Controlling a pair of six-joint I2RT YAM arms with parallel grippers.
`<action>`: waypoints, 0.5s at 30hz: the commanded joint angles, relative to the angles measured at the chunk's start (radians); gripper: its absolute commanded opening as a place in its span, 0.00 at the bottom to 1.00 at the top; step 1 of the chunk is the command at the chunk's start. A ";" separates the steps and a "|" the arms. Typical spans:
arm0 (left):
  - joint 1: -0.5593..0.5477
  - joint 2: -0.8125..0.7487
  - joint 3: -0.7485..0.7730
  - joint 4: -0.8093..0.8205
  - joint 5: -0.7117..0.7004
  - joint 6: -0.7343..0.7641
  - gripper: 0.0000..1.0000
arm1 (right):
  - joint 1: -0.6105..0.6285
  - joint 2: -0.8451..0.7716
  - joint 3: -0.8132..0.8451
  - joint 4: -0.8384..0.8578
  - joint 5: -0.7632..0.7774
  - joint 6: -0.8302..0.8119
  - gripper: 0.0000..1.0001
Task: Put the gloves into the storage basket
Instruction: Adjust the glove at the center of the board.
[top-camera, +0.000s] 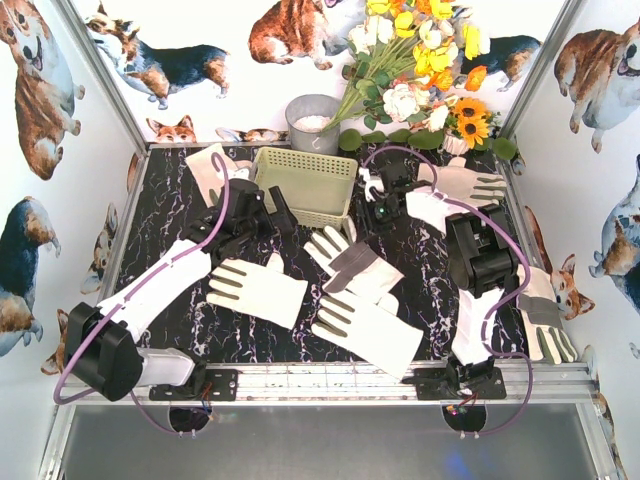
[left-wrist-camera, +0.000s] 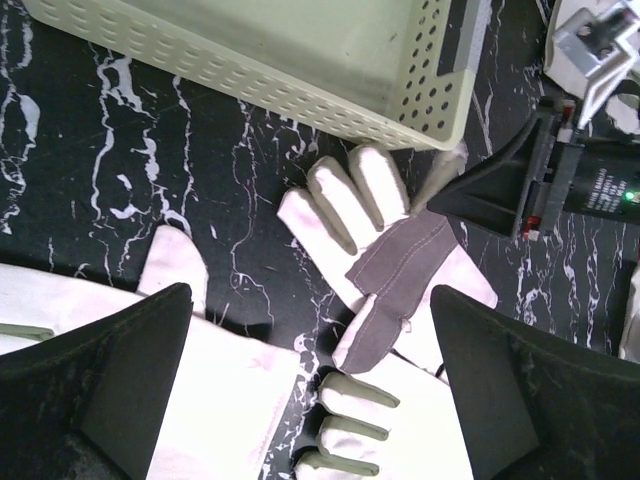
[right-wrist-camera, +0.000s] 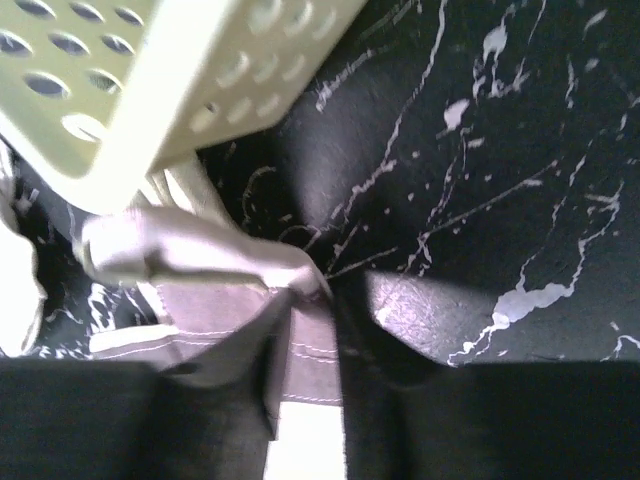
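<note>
Top view: the storage basket (top-camera: 330, 218) stands at rear centre of the table (top-camera: 420, 255). The gloves (top-camera: 258, 288) lie outside it.

Left wrist view: the left gripper (left-wrist-camera: 330, 400) hangs wide open above the grey-palmed glove (left-wrist-camera: 400, 270), which lies beside the basket's corner.

Right wrist view: the right gripper (right-wrist-camera: 310, 300) pinches that glove's fabric.

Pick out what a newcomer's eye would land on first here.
Corgi-print walls surround the black marble table, with a bouquet of yellow and white flowers at the back right. Cream work gloves lie scattered before the pale yellow lattice basket, at whose near corner the right gripper pinches a grey-palmed glove.
</note>
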 joint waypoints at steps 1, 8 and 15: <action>-0.041 0.004 0.041 0.015 0.004 0.026 1.00 | -0.020 -0.085 -0.064 0.048 0.011 0.043 0.13; -0.088 0.074 0.090 0.021 0.017 0.027 1.00 | -0.082 -0.268 -0.190 0.086 0.024 0.101 0.00; -0.132 0.189 0.170 0.045 0.048 0.021 1.00 | -0.187 -0.492 -0.331 0.099 0.137 0.219 0.00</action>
